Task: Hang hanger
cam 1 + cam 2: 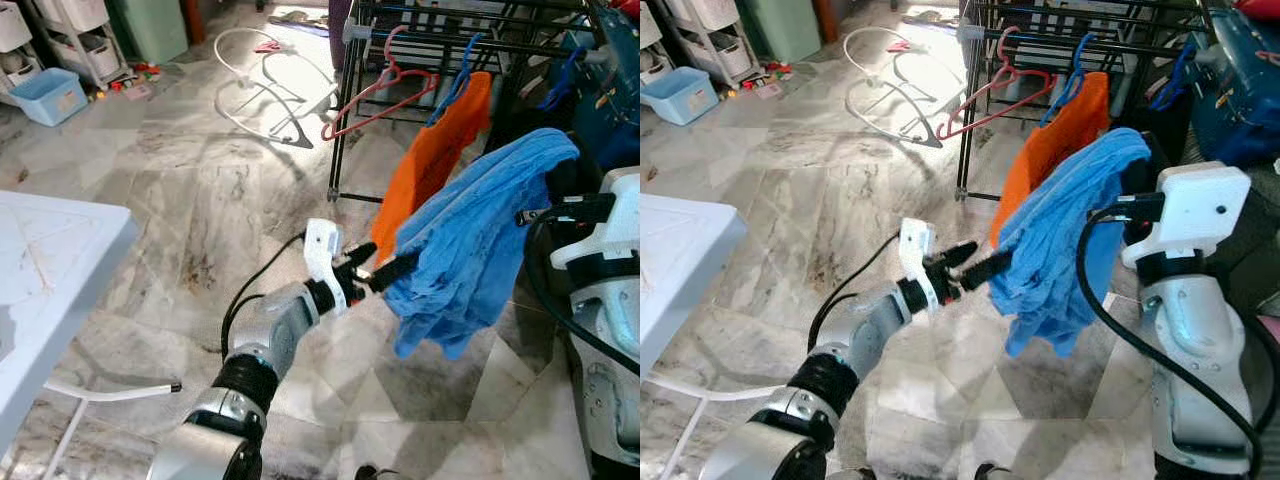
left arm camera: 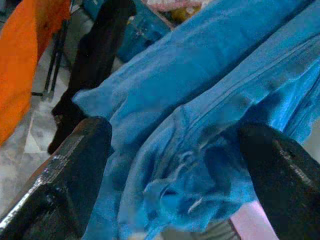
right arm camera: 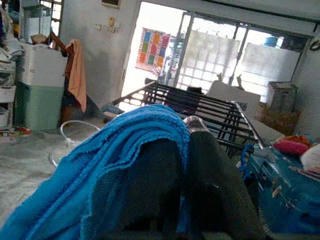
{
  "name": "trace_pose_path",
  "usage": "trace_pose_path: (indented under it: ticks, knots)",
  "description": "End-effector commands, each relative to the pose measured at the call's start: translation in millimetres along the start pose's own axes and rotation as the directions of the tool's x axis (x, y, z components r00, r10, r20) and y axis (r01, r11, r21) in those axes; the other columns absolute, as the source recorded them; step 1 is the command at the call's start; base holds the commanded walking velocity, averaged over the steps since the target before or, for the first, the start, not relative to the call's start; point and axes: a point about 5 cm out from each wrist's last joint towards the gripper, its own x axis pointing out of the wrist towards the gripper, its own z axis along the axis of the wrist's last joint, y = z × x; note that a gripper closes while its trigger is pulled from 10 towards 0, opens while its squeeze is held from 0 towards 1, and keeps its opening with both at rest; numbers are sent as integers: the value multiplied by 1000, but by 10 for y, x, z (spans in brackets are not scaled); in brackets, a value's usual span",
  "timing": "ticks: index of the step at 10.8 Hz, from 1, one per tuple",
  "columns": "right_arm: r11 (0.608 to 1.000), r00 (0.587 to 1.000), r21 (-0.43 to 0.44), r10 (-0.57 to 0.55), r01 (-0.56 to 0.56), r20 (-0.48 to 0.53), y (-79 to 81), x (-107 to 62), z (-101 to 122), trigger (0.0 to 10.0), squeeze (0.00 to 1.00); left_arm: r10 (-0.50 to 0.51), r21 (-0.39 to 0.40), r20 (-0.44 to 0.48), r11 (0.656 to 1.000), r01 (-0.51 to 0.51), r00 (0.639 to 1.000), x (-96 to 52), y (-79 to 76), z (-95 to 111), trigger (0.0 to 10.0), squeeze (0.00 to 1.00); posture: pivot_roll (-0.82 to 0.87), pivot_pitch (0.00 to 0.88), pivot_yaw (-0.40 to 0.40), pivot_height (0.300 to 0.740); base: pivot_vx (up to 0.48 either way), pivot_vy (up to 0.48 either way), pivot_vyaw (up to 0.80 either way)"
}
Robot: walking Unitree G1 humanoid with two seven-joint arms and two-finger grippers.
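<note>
Blue garment (image 1: 470, 240) draped over the right gripper (image 3: 185, 165), before the drying rack (image 1: 440, 40).
Left gripper (image 1: 385, 268) fingers stood spread against the cloth; right fingers' state was hidden. Pink hanger (image 1: 375, 95) hung on the rack.

Blue cloth (image 1: 480, 240) blocks centre-right w/ orange cloth (image 1: 430, 165) behind; marble floor (image 1: 200, 200) left-centre open; drying rack (image 1: 440, 40) bars upper right.

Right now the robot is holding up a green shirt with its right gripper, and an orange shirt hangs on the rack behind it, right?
Not quite: the cloth is blue, not green. The left eye view shows the blue garment draped over the right gripper, with the left gripper reaching its edge. The orange shirt does hang on the drying rack behind it.
</note>
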Motion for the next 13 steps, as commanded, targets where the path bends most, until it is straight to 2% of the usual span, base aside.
trace_pose_path:
  ticks: [1,2,4,5,6,8,10,13]
  knots:
    - [999,999,-26,-29,30,35,-79,27,47,0,0,-19,-62,39,998,21,999,165,-223,-130,10000,0,-38,145,-26,740,0,0,0]
    - [999,998,-31,-44,45,39,-120,36,46,0,0,-25,-52,25,998,26,999,141,-197,-133,10000,0,-38,145,-26,740,0,0,0]
    - [999,997,-28,-43,44,57,-133,86,77,0,0,-46,-31,-31,999,45,998,115,-224,-279,10000,0,-38,152,-31,740,0,0,0]
    - [999,997,-28,-37,39,62,-125,103,81,0,0,-45,-34,-39,998,44,998,124,-243,-324,10000,0,-38,152,-31,740,0,0,0]
    - [999,997,-24,-26,27,70,-100,126,99,0,0,-69,-54,-47,996,67,997,175,-332,-391,10000,0,-58,152,-39,740,0,0,0]
    - [1000,997,-21,-19,21,73,-88,133,109,0,0,-69,-57,-53,996,66,996,192,-359,-432,10000,0,-61,152,-41,740,0,0,0]
    - [1000,995,16,-17,15,100,-57,189,199,0,0,33,-35,-26,999,-34,999,205,-289,-414,10000,0,-68,152,-45,740,0,0,0]
    - [999,993,42,11,-16,114,4,214,254,0,0,81,-14,5,997,-81,997,271,-301,-367,10000,0,-68,151,-44,740,0,0,0]
